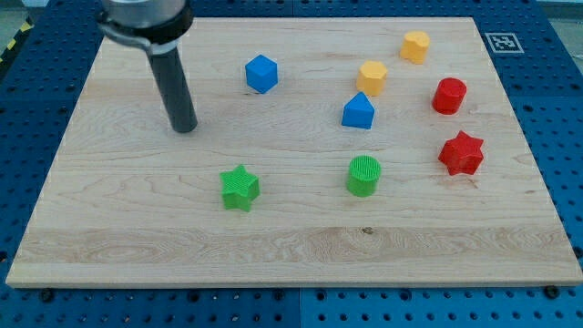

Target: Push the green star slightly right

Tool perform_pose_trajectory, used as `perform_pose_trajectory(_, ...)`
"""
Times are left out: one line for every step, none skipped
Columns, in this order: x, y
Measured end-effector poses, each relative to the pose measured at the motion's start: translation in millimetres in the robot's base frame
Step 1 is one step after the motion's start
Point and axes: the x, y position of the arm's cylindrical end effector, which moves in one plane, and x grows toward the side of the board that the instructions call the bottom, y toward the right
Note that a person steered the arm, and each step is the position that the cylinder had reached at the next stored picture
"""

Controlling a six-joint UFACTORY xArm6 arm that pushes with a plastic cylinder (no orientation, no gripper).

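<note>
The green star (pixel 240 188) lies on the wooden board (pixel 137 237), left of the middle and toward the view's bottom. My tip (pixel 185 128) rests on the board up and to the left of the star, with a clear gap between them. The rod rises from the tip to the view's top left. A green cylinder (pixel 363 175) stands to the right of the star, at about the same height in the view.
A blue cube (pixel 261 73) sits above the star. A blue triangular block (pixel 358 111), two yellow blocks (pixel 372 77) (pixel 415 46), a red cylinder (pixel 449 95) and a red star (pixel 461 153) fill the right side.
</note>
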Motion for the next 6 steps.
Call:
perform_pose_trajectory(69,-5)
perform_pose_trajectory(77,-6)
perform_pose_trajectory(77,-6)
perform_pose_trajectory(77,18)
perform_pose_trajectory(80,96)
perform_pose_trajectory(101,154)
